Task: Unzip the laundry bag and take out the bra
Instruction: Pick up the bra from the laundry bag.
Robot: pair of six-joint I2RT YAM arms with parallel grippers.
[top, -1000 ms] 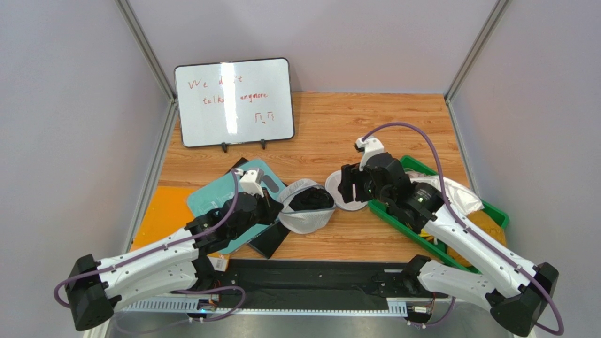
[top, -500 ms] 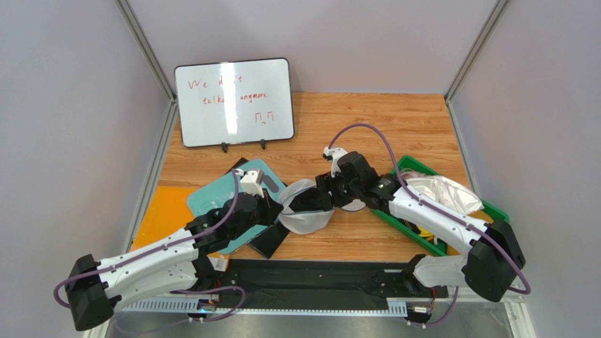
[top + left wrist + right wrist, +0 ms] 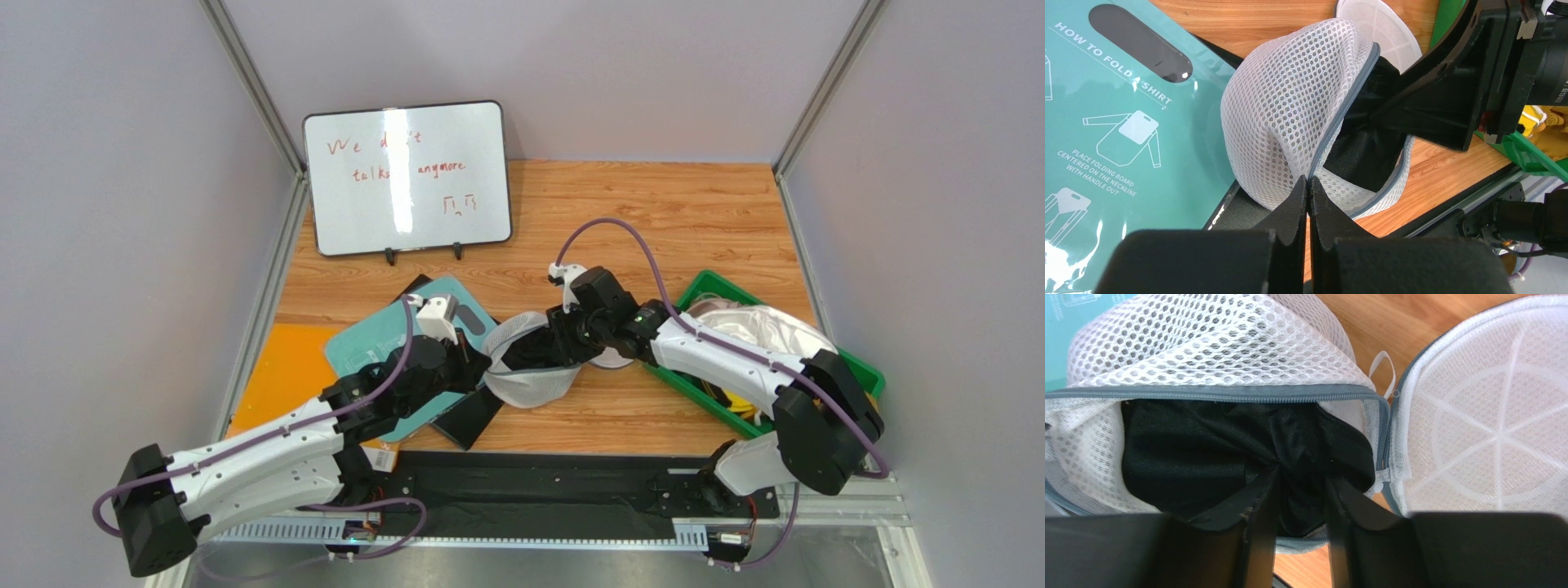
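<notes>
The laundry bag (image 3: 530, 382) is a white mesh pouch with a grey zip rim, lying open on the table; it also shows in the left wrist view (image 3: 1284, 110) and right wrist view (image 3: 1211, 349). Its round lid flap (image 3: 1487, 429) hangs open to the right. My left gripper (image 3: 1308, 179) is shut on the bag's mesh wall at the rim. A black garment (image 3: 1198, 453) fills the bag. My right gripper (image 3: 1301, 478) reaches into the opening, its fingers closing on a bunched fold of that black fabric. No pinkish-beige bra shows.
A teal folding board (image 3: 374, 343) lies under my left arm, with an orange mat (image 3: 282, 368) beside it. A green bin (image 3: 724, 410) holding white cloth (image 3: 767, 325) stands at the right. A whiteboard (image 3: 407, 178) stands at the back.
My right arm has swung left from above the lid and bin to the bag's opening, and its fingers are now in the black garment. My left arm has not moved.
</notes>
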